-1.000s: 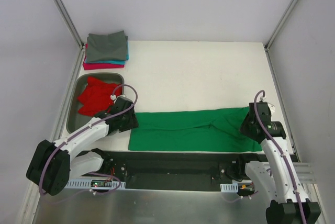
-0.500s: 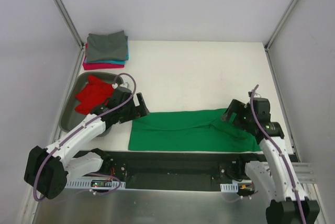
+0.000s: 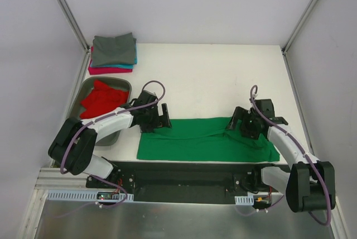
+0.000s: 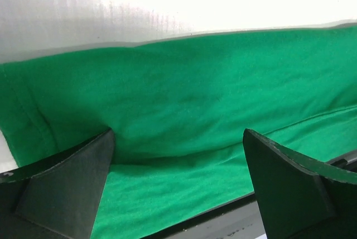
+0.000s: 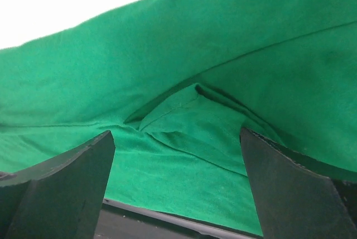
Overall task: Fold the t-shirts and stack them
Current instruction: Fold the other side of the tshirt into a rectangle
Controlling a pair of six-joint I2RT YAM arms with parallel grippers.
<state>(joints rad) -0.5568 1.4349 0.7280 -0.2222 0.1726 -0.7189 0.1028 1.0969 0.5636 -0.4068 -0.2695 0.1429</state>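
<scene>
Grey-topped stack of folded cloth t-shirts (image 3: 113, 53) done at far left desk (image 3: 212, 77) corner. To fold: bright green t-shirt (image 3: 201, 141), left hand (image 3: 162, 117) and right hand (image 3: 237, 120) both open; red t-shirt (image 3: 99, 100).

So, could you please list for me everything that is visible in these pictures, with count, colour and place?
green t-shirt: one, bright green, lying as a long strip along the near edge of the table
red t-shirt: one, red, crumpled inside the tray
grey t-shirt: one, grey, folded, on top of the stack at the far left corner
teal t-shirt: one, teal, folded, under the grey one
pink-magenta t-shirt: one, pink-magenta, folded, at the bottom of the stack
tray: one, grey metal, left side
table: one, white
left gripper: one, black, open, over the green shirt's left end
right gripper: one, black, open, over its right end
</scene>
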